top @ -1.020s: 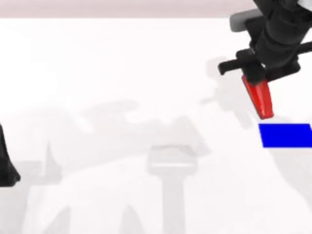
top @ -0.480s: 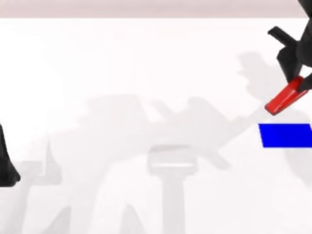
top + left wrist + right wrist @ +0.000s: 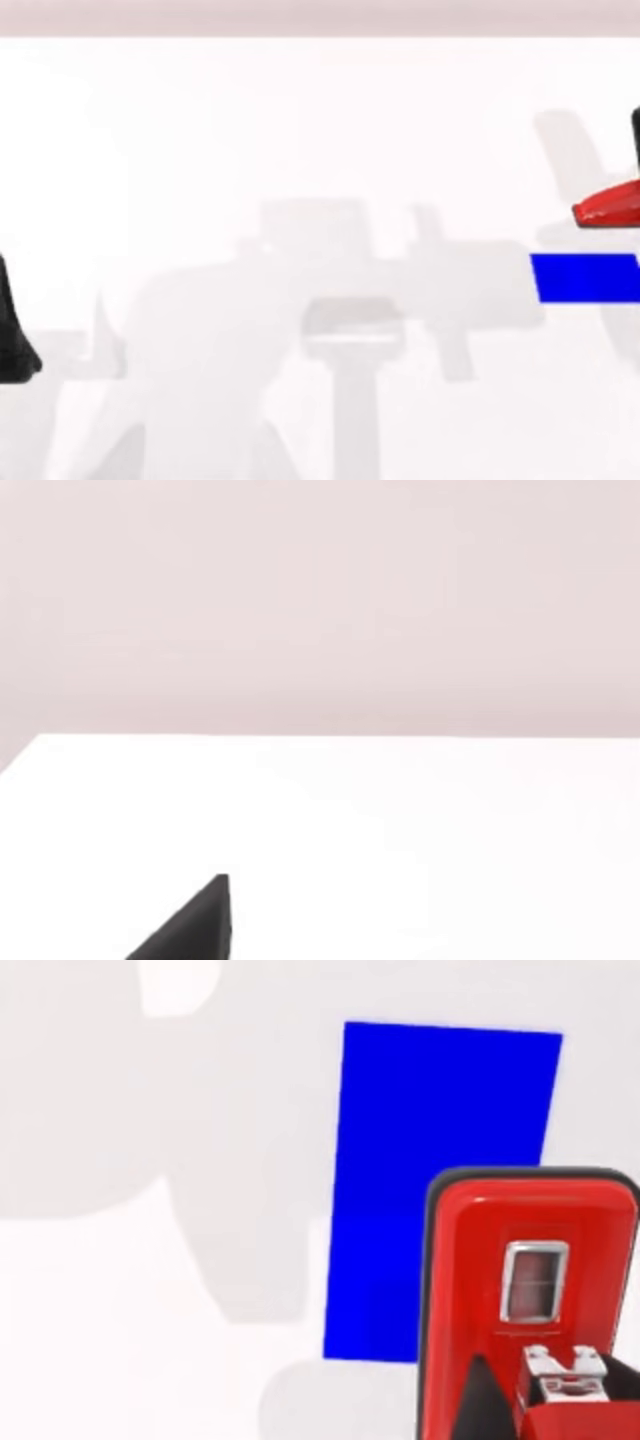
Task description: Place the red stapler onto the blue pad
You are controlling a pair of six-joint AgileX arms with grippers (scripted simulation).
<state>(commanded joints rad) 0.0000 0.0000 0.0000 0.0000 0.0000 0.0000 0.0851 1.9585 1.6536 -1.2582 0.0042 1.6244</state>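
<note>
The right gripper [image 3: 545,1405] grips the stapler [image 3: 610,207] aloft at the table's [image 3: 300,150] right edge, just beyond the pad's [image 3: 582,277] far side. Lifting is done; probably only carrying it over the pad, lowering and release remain. The left arm [image 3: 14,335] sits parked at left, fingers unreadable.

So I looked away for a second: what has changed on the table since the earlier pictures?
The right gripper has carried the red stapler toward the top view's right edge and swung it round: it pointed down at the blue pad before, and now lies nearly level, just above the pad in the top view. The arm is now almost out of that view. The pad has not moved, and the left arm stays parked at the left edge.
</note>
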